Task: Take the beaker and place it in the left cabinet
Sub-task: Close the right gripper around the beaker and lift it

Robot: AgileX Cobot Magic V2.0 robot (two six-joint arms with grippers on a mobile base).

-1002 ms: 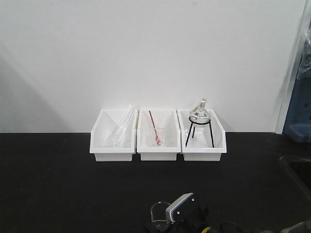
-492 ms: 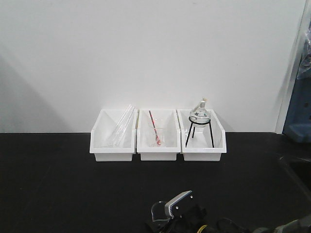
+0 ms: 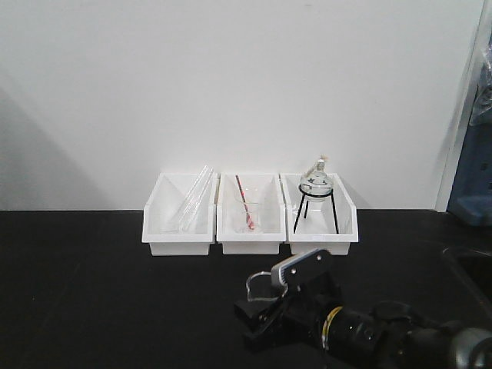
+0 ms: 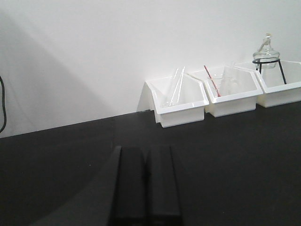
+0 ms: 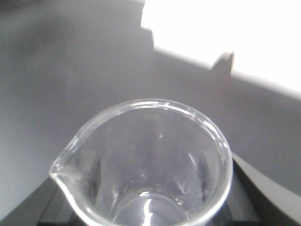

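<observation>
Against the pictures of a second ago, the right pincer point(image 3: 265, 290) stands higher and further into the front view. It was then barely showing at the front edge of the black table point(image 3: 92, 307), and more of its arm is now visible. It pinches the small clear glass beaker point(image 3: 259, 283), upright, spout to the left in the wrist view, near the middle of the front edge. The beaker appears lifted clear of the table, so the grasp is judged secure and transport can begin. The left cabinet is the left white bin at the rear edge. The left pincer point(image 4: 146, 188) is pressed together and empty, well above the table. The three white plastic bins point(image 3: 177, 244) at the rear edge are unchanged.
</observation>
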